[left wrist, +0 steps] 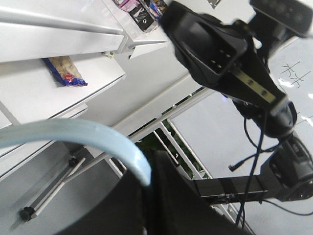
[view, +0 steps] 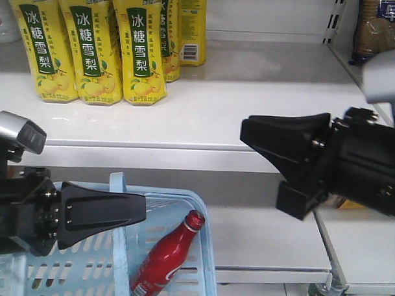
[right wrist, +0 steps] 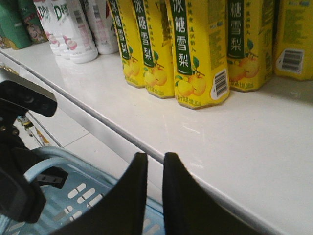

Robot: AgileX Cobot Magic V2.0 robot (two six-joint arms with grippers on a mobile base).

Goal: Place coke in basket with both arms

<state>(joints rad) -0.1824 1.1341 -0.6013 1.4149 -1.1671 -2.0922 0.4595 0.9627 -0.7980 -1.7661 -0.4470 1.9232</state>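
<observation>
The coke [view: 167, 260], a slim red bottle with white script, leans inside the pale blue basket [view: 203, 252] with its cap up and to the right. My left gripper [view: 143, 211] reaches across the basket top and is shut on the basket's flat handle [view: 118, 184]. In the left wrist view the handle [left wrist: 88, 132] curves down into the closed jaws of the left gripper [left wrist: 151, 166]. My right gripper [view: 245, 133] hangs above and to the right of the basket, at the shelf's front edge. In its wrist view the right gripper [right wrist: 155, 156] is shut with nothing between the fingers. Below it lies the basket [right wrist: 83, 196].
Yellow pear-drink bottles [view: 91, 47] stand in a row on the upper white shelf [view: 250, 117], with white bottles [right wrist: 78, 29] further left. A lower shelf [view: 265, 241] lies right of the basket. A snack packet [left wrist: 66, 73] sits on a side shelf.
</observation>
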